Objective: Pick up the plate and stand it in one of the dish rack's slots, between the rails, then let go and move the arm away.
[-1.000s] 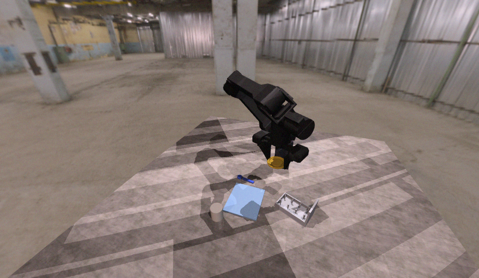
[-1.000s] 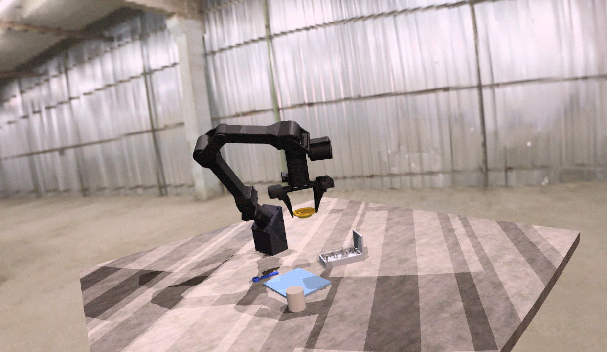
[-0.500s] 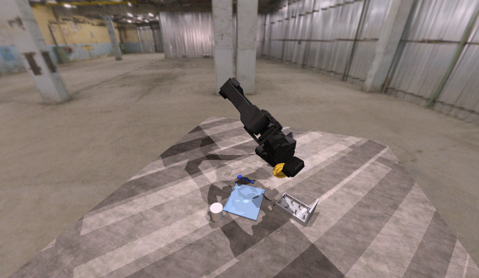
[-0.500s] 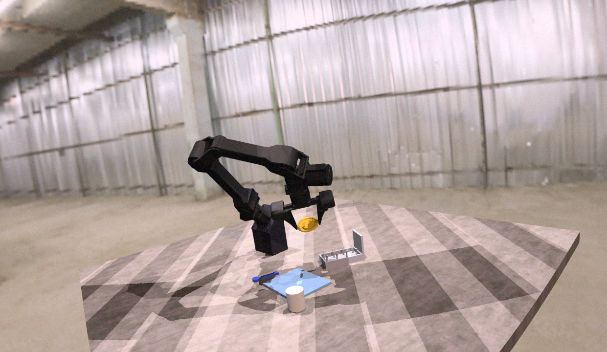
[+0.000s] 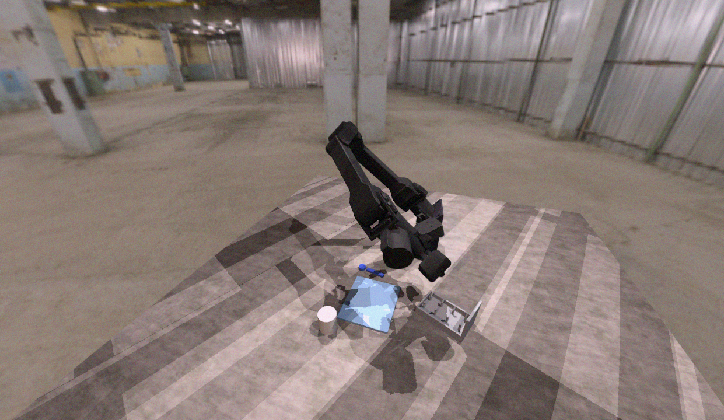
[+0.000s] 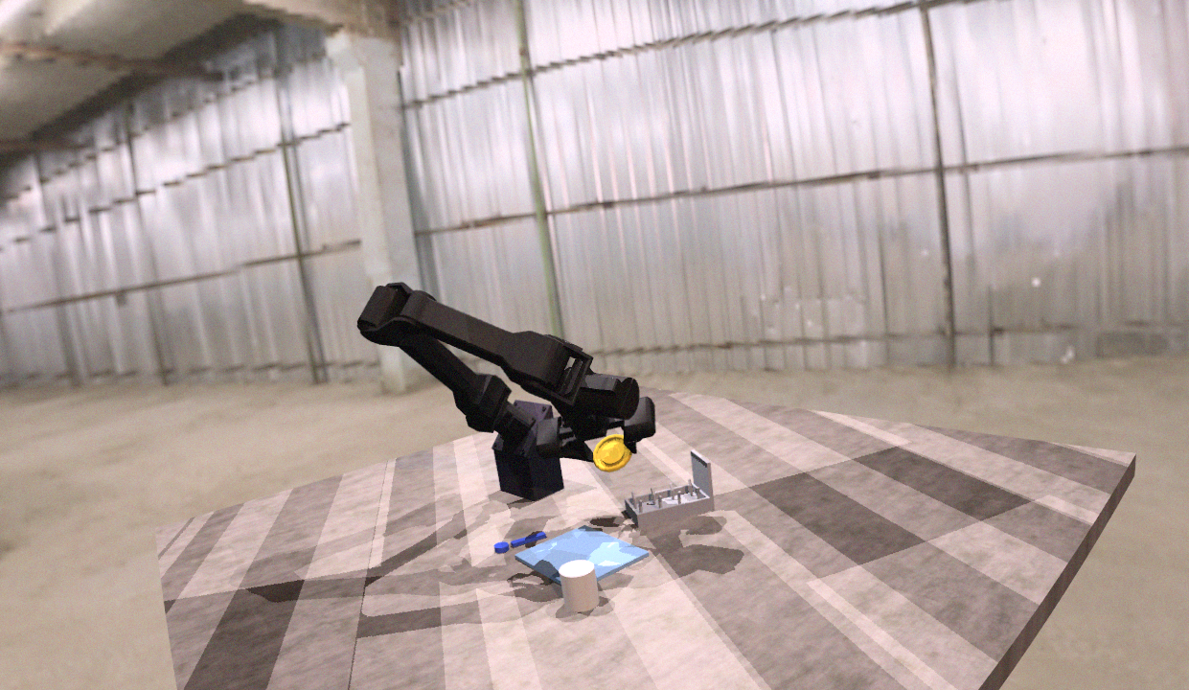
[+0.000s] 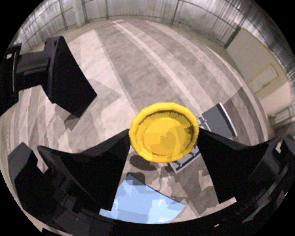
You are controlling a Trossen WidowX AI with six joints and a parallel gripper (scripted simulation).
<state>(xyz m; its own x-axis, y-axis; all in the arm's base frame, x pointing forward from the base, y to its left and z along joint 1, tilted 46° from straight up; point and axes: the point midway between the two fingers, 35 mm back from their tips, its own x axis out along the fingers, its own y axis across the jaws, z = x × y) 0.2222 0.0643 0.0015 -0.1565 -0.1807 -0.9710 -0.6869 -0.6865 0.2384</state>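
The yellow round plate [image 6: 611,452] [image 7: 165,136] is held by its rim between my two fingers, tilted close to upright. My gripper [image 6: 617,441] [image 7: 163,132] is shut on it and holds it in the air, a little above and to the arm-base side of the dish rack. The grey dish rack [image 5: 443,312] [image 6: 664,508] [image 7: 217,119] stands on the table with short pins and one upright end panel, and nothing is in it. In the top view the arm's wrist hides the plate and the fingers.
A light blue flat mat [image 5: 368,304] [image 6: 581,550] [image 7: 141,206] lies left of the rack. A white cylinder [image 5: 326,319] [image 6: 577,585] stands at the mat's near corner. A small blue utensil [image 5: 371,269] [image 6: 519,541] lies beside the mat. The arm base [image 6: 526,468] [image 7: 66,75] stands behind.
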